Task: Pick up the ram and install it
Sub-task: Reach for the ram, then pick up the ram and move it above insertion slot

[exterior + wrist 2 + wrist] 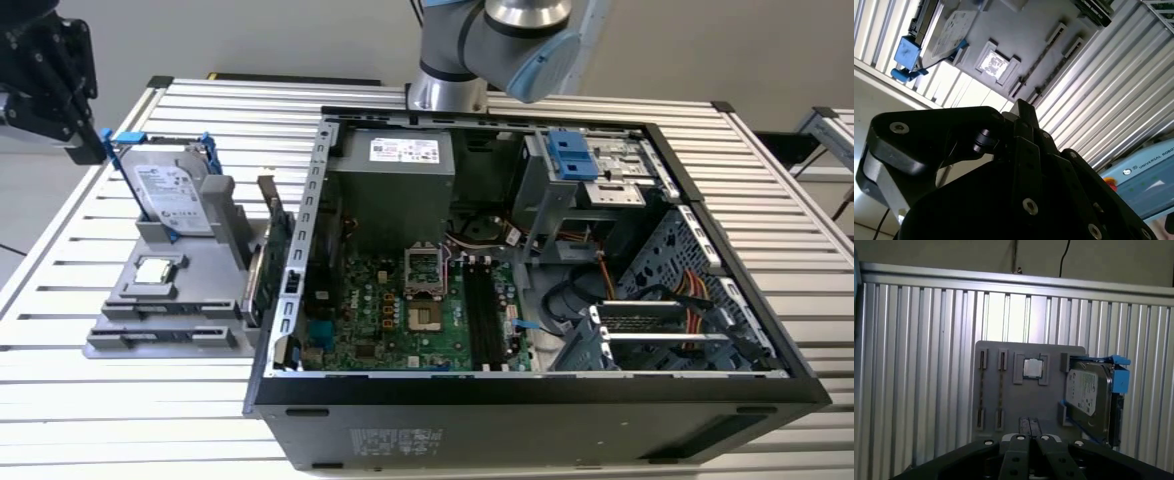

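Observation:
My gripper (pixel 80 135) hangs at the exterior view's far left, beyond the grey parts holder (pixel 127 335), with its fingers (pixel 1029 432) shut together on nothing. What looks like an expansion card, a thin dark board with a tan edge, stands on edge between the holder and the open computer case (pixel 534 400). It sits next to a larger green card (pixel 283 285). A dark green board (pixel 1093 7) shows at the holder's edge in the second wrist view. The holder's two long slots (pixel 991 390) each hold a thin ram stick. The motherboard (pixel 400 320) lies in the case, its dark memory slots (pixel 487 320) in the middle.
A silver hard drive (pixel 174 195) in a blue-trimmed frame stands at the holder's far end, with a processor chip (pixel 1033 368) mid-holder. The ribbed metal table (pixel 134 410) runs around both. The arm's base (pixel 447 90) stands behind the case.

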`<action>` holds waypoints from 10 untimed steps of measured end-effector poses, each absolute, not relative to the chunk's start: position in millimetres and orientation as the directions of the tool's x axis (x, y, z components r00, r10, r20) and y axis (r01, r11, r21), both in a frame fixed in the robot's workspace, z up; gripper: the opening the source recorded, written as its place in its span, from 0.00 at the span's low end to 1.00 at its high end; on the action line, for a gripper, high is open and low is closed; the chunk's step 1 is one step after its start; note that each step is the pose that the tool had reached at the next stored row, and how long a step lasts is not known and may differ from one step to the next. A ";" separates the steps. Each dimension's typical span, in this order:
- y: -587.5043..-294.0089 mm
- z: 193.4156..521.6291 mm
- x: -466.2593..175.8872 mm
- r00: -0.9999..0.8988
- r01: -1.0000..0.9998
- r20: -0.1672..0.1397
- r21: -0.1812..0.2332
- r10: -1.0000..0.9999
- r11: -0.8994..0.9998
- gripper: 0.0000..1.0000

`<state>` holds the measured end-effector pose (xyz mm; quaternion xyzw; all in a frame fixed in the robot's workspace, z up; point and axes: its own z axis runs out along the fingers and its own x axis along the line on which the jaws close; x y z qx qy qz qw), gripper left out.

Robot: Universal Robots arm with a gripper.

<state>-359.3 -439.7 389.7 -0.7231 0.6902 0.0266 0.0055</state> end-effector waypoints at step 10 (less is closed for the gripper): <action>-439.7 389.5 -359.0 0.045 -0.999 -0.046 0.029 -0.998 -0.046 1.00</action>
